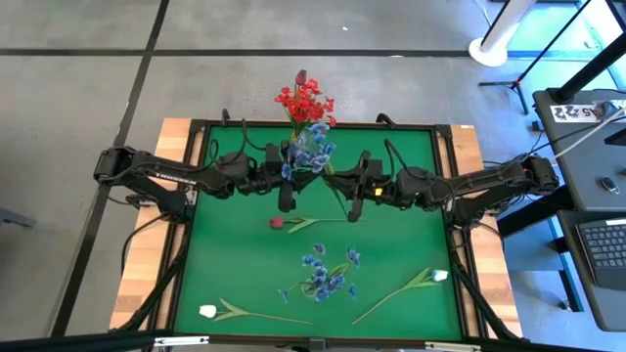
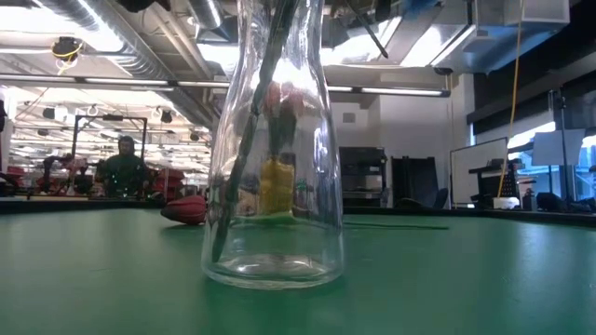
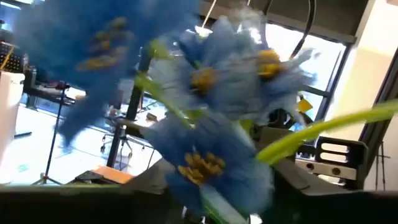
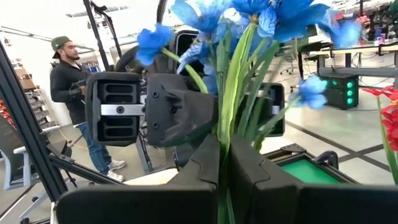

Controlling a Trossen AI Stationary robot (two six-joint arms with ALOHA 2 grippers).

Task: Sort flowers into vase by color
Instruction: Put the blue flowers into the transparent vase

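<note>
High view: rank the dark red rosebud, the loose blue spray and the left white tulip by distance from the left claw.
From the left claw:
1. Dark red rosebud, just below it, mid-mat.
2. Loose blue spray, lower centre.
3. Left white tulip, bottom-left corner.

1. White tag point(image 1: 577, 111) on the dark side table right of the work table, high view: dark digits, apparently "22" followed by "15" or similar; the reading is uncertain.
2. Left arm point(image 1: 156, 176), high view: faint light lettering along the upper link, too small to read.
3. Low view, left wrist view and right wrist view: no legible text, brand, number or sign on any object or surface.
</note>
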